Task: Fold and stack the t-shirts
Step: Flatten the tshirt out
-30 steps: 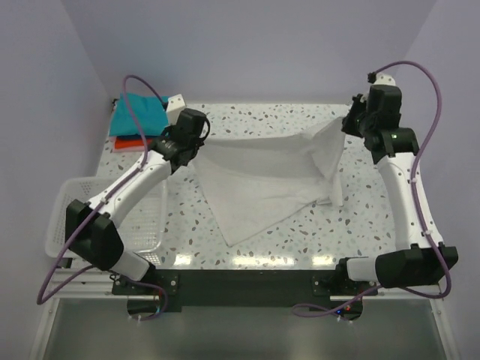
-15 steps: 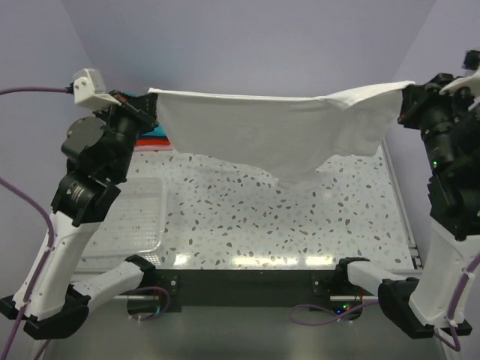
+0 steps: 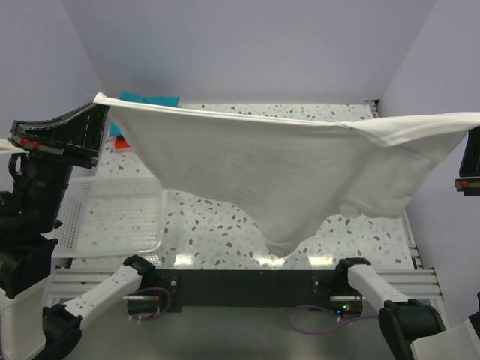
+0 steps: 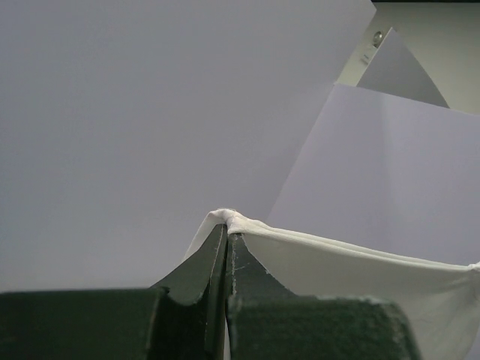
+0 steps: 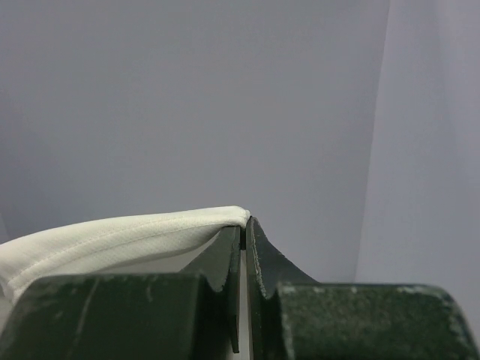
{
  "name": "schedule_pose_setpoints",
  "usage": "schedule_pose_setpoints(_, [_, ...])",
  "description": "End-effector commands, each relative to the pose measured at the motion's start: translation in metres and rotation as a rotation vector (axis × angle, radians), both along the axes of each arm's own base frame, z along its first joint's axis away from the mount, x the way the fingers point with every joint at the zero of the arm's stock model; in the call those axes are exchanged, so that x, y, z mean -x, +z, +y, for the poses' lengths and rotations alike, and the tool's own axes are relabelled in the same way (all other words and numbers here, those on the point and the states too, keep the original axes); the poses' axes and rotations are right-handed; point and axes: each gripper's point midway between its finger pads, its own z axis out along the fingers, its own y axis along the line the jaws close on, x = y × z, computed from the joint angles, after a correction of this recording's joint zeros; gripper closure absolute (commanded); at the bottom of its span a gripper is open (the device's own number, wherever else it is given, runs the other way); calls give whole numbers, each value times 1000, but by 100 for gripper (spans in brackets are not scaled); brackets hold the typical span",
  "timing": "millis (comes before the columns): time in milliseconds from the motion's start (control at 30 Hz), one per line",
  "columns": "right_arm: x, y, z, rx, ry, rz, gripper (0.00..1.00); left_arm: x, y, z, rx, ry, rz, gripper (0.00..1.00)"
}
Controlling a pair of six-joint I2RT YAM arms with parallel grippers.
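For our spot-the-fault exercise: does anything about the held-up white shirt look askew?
The white t-shirt, pinched by the left fingers and right fingers, hangs lopsided: its bottom droops to one point and the right side bunches. No damage shows.

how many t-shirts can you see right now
3. The white t-shirt hangs stretched between the left claw and right claw; the teal t-shirt lies far left on the table; a red-orange t-shirt sliver shows beside it. Others may be hidden.
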Motion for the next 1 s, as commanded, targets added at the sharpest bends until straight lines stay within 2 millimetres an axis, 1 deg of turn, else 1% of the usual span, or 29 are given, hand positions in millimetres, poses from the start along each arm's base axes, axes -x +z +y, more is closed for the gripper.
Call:
schedule_pose_setpoints(0, [-3, 0, 0, 42, -10, 2, 100, -5, 2, -9, -39, -21, -13, 100])
schedule_pose_setpoints(67, [-12, -2, 0, 54, -12, 15, 100, -16, -4, -10, -44, 0, 18, 100])
schedule_pose_setpoints(100, [-24, -9, -1, 72, -25, 45, 100, -27, -10, -15, -54, 7, 42, 100])
schedule_pose_setpoints(167, [-42, -13, -2, 84, -38, 68, 100, -48, -24, -20, -67, 34, 90, 100])
schedule_pose_setpoints(200, [-62, -27, -2, 87, -40, 119, 100, -65, -36, -26, -83, 46, 132, 100])
schedule_pose_setpoints(233, [-77, -34, -2, 95, -41, 150, 100, -82, -51, -27, -91, 83, 179, 100])
schedule_pose_setpoints(267, [-89, -36, 0, 104, -34, 152, 100, -95, -63, -29, -101, 109, 217, 100])
schedule_pose_setpoints(300, [-116, -59, 3, 116, -23, 221, 100, -117, -82, -35, -123, 134, 273, 100])
schedule_pose_setpoints(333, [-135, -72, 6, 134, -11, 255, 100, -135, -105, -34, -139, 185, 331, 100])
schedule_pose_setpoints(367, [-161, -94, 10, 146, 11, 307, 100, -148, -118, -37, -150, 206, 363, 100])
schedule_pose_setpoints(400, [-178, -110, 11, 146, 13, 348, 100, -173, -144, -45, -188, 232, 429, 100])
schedule_pose_setpoints(433, [-194, -126, 12, 145, 18, 391, 100, -189, -169, -42, -205, 292, 491, 100])
schedule_pose_setpoints(467, [-220, -143, 13, 146, 20, 431, 100, -202, -189, -43, -225, 330, 538, 100])
schedule_pose_setpoints(500, [-240, -176, 18, 150, 47, 503, 100, -227, -225, -49, -267, 372, 620, 100])
schedule_pose_setpoints(533, [-255, -192, 20, 142, 57, 532, 100, -240, -248, -43, -289, 443, 672, 100])
schedule_pose_setpoints(567, [-284, -231, 23, 148, 73, 603, 100, -252, -269, -44, -319, 470, 719, 100])
schedule_pose_setpoints(600, [-298, -250, 25, 142, 78, 639, 100, -275, -315, -52, -389, 494, 807, 100])
schedule_pose_setpoints(633, [-312, -272, 26, 134, 86, 682, 100, -289, -331, -51, -403, 520, 841, 100])
schedule_pose_setpoints(667, [-326, -294, 28, 128, 95, 718, 100, -299, -354, -51, -441, 532, 893, 100])
schedule_pose_setpoints(700, [-349, -335, 30, 122, 102, 815, 100, -318, -411, -52, -487, 558, 1014, 98])
schedule_pose_setpoints(733, [-360, -356, 28, 102, 91, 863, 100, -333, -413, -56, -473, 560, 1034, 86])
schedule_pose_setpoints(767, [-370, -369, 30, 96, 94, 901, 99, -335, -436, -56, -513, 548, 1109, 72])
schedule_pose_setpoints(800, [-389, -414, 30, 95, 94, 1004, 94, -345, -480, -57, -539, 548, 1203, 47])
schedule_pose_setpoints(833, [-397, -430, 31, 56, 84, 1045, 87, -359, -469, -63, -516, 539, 1191, 31])
schedule_pose_setpoints(867, [-408, -435, 30, 52, 75, 1067, 78, -361, -477, -63, -532, 546, 1217, 17])
schedule_pose_setpoints(900, [-415, -446, 30, 42, 66, 1096, 34, -366, -485, -65, -539, 548, 1222, 0])
schedule_pose_setpoints(933, [-423, -474, 30, 23, 60, 1162, 18, -371, -477, -69, -527, 530, 1206, 0])
schedule_pose_setpoints(967, [-428, -472, 30, 15, 56, 1171, 1, -375, -472, -72, -517, 519, 1183, 0])
